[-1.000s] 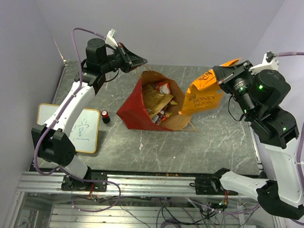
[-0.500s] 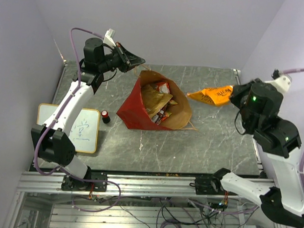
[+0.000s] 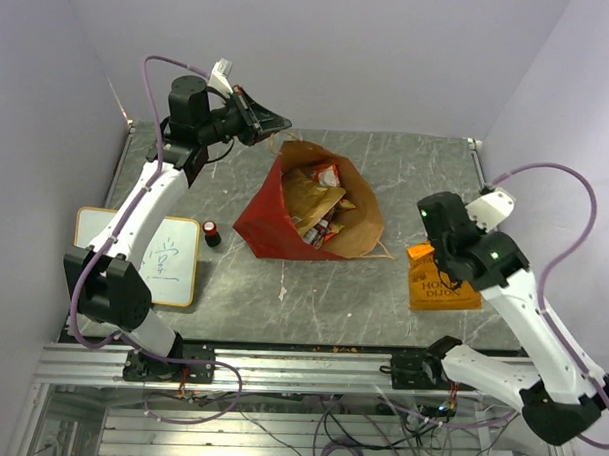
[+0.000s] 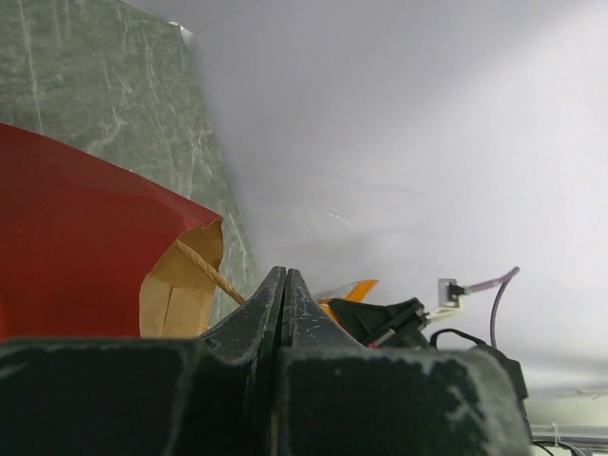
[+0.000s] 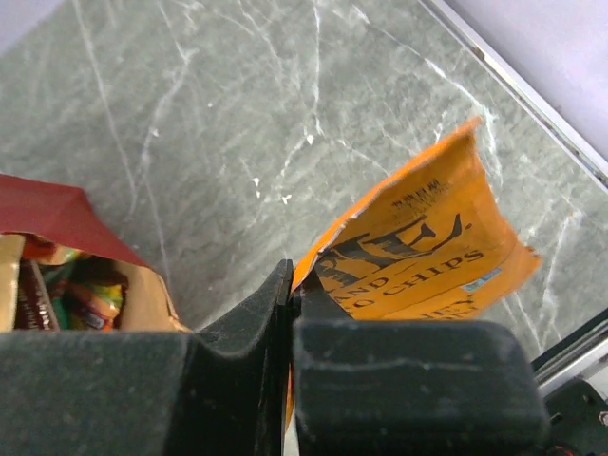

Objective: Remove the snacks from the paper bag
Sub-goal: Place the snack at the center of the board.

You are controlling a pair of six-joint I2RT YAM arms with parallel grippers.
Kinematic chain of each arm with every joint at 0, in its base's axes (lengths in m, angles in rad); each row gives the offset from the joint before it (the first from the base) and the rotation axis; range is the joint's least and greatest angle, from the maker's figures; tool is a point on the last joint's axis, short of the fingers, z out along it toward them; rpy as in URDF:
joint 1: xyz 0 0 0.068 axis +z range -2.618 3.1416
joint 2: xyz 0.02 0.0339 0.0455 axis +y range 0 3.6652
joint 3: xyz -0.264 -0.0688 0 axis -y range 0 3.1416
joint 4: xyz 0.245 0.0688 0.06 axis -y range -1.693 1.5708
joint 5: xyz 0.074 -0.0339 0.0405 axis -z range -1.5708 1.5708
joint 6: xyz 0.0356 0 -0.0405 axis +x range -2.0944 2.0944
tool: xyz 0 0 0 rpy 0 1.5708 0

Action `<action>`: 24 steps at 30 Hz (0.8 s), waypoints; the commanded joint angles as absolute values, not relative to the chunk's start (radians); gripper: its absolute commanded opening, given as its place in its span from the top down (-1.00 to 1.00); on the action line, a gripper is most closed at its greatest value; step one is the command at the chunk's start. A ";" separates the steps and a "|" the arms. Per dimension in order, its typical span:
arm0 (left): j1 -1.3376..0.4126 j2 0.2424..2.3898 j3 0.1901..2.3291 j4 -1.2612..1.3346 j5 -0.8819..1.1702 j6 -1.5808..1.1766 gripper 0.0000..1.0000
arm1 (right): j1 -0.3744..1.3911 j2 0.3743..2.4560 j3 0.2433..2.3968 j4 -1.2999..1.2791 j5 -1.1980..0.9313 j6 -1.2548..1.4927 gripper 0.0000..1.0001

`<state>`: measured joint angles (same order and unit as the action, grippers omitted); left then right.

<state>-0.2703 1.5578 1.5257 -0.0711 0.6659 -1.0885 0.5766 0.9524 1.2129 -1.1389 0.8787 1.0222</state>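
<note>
Chip bag [image 5: 427, 256] swung down to the table [image 3: 322, 289].
My right end effector [image 5: 290, 285] pinches it; near edge, may slide off.

The paper bag [image 3: 285, 222] sat mid-table with its mouth gaping upward and packets [image 3: 320, 204] crowding the inside. The left gripper [image 3: 283, 120] hung just over its far rim. On its left stood a small cylinder [image 3: 212, 233] and a whiteboard [image 3: 153, 255]. To its right lay bare tabletop [image 3: 383, 281] as far as the orange chip bag [image 3: 447, 293] — clamped by the right gripper [image 3: 429, 252].
</note>
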 commanded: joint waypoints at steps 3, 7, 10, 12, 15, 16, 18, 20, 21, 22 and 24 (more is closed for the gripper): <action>-0.262 1.552 1.569 -0.029 0.720 -1.067 0.86 | 0.507 1.083 1.216 -1.081 0.867 1.041 1.00; -0.261 1.545 1.573 -0.065 0.711 -1.026 0.86 | 0.297 1.137 1.170 -0.906 0.671 0.887 1.00; -0.261 1.538 1.554 -0.057 0.712 -1.028 0.86 | 0.181 1.172 1.148 -0.773 0.522 0.817 1.00; -0.262 1.533 1.546 -0.059 0.706 -1.024 0.86 | 0.147 1.225 1.168 -0.736 0.497 0.800 1.00; -0.262 1.526 1.541 -0.073 0.696 -1.014 0.86 | 0.101 1.336 1.224 -0.699 0.475 0.776 1.00; -0.262 1.524 1.538 -0.077 0.692 -1.011 0.86 | 0.087 1.375 1.242 -0.683 0.465 0.771 1.00; -0.262 1.516 1.532 -0.094 0.682 -1.004 0.86 | 0.061 1.466 1.286 -0.648 0.441 0.764 1.00; -0.262 1.509 1.528 -0.109 0.673 -1.001 0.86 | 0.038 1.548 1.329 -0.610 0.422 0.758 1.00; -0.262 1.506 1.527 -0.118 0.670 -1.000 0.85 | 0.027 1.593 1.354 -0.592 0.411 0.756 1.00; -0.262 1.502 1.526 -0.130 0.666 -0.998 0.85 | 0.020 1.643 1.379 -0.575 0.398 0.754 1.00; -0.262 1.490 1.524 -0.165 0.650 -0.982 0.85 | 0.011 1.744 1.437 -0.547 0.380 0.747 1.00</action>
<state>-0.2699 1.5532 1.5265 -0.1162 0.6685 -1.0164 0.0368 1.6100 1.3380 -0.6693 0.4328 0.7769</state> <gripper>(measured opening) 0.076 0.007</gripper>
